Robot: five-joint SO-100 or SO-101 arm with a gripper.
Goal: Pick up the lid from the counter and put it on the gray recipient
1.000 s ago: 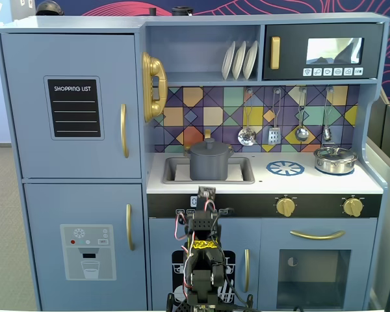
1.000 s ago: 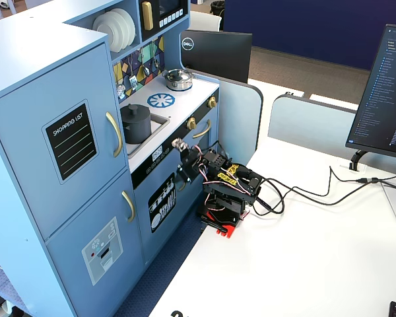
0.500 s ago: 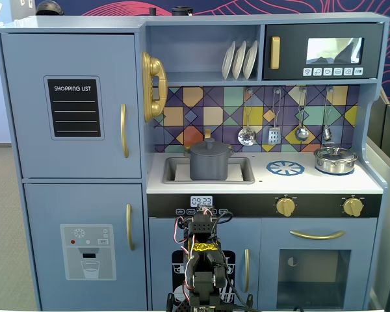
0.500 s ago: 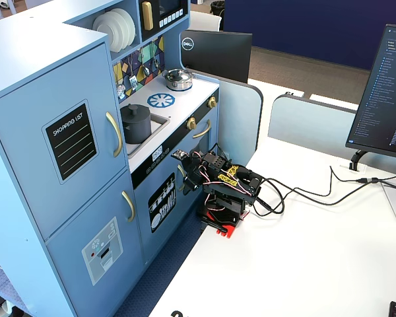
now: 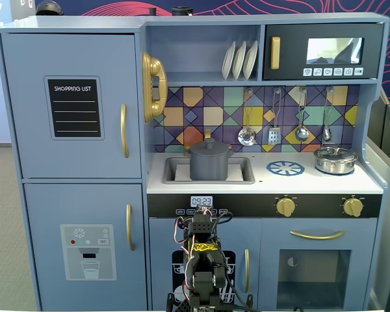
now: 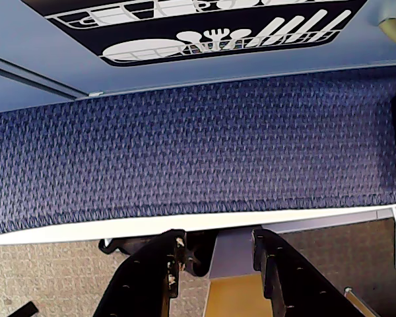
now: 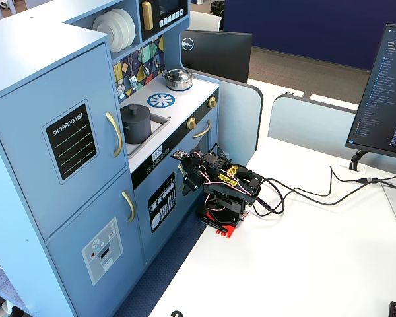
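The dark gray lid (image 5: 209,145) with its small knob sits on top of the gray recipient (image 5: 208,166), which stands in the sink recess of the counter (image 5: 266,181). Both also show in another fixed view, lid (image 7: 134,108) on recipient (image 7: 136,127). My arm (image 5: 202,250) is folded low in front of the kitchen, well below the counter. In the wrist view my gripper (image 6: 218,241) points down at the blue carpet and the white table edge. It is open, with nothing between its black fingers (image 6: 166,264).
A shiny steel pot with its lid (image 5: 335,160) stands at the counter's right end, beside the blue-and-white burner print (image 5: 285,168). Gold knobs (image 5: 285,207) and a drawer handle (image 5: 316,234) stick out of the kitchen front. Cables (image 7: 303,193) trail across the white table behind the arm.
One second ago the gripper was raised in front of the clock panel. It has since dropped and folded down, uncovering the clock. Lid and recipient have not moved.
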